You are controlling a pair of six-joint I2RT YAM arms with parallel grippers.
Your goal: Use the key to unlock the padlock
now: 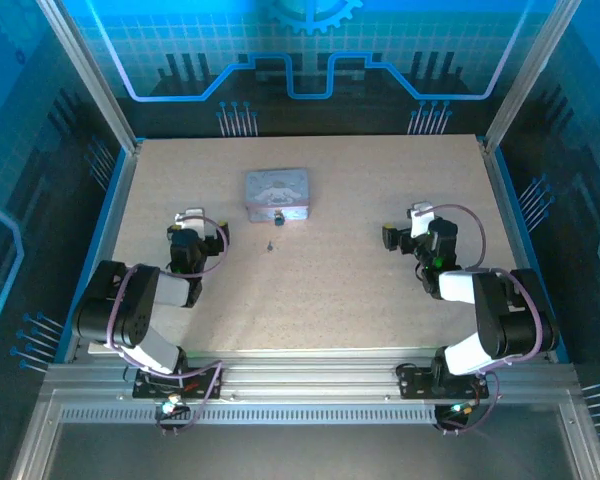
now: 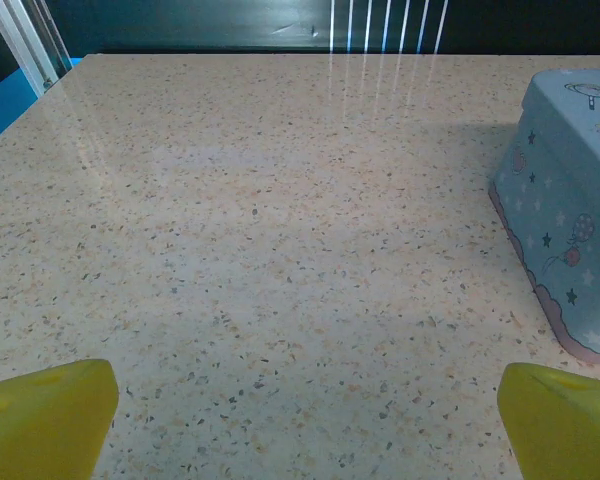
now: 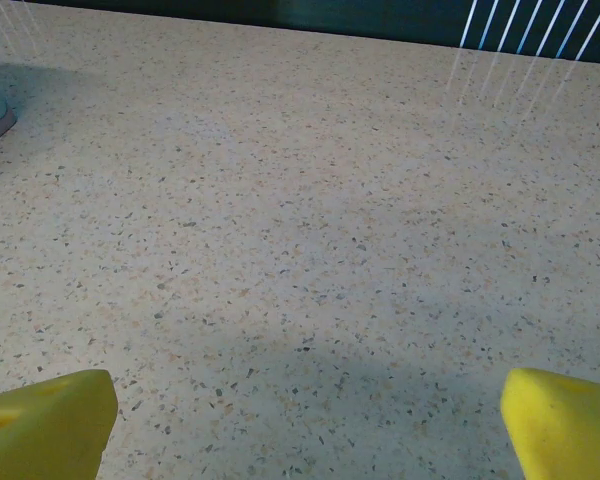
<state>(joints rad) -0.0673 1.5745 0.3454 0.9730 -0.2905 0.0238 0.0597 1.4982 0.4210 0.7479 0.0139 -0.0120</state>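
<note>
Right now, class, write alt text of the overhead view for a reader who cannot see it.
A tiny padlock lies at the near edge of a pale printed tin on a speckled table, with a speck-sized key just in front. The left gripper and right gripper sit to either side, holding nothing.

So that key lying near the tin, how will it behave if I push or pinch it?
The key looks tiny and thin, so probably light and stiff. Lying on the smooth table, it will likely skid rather than roll when pushed. Its low profile may make pinching awkward for the open left tool.
</note>
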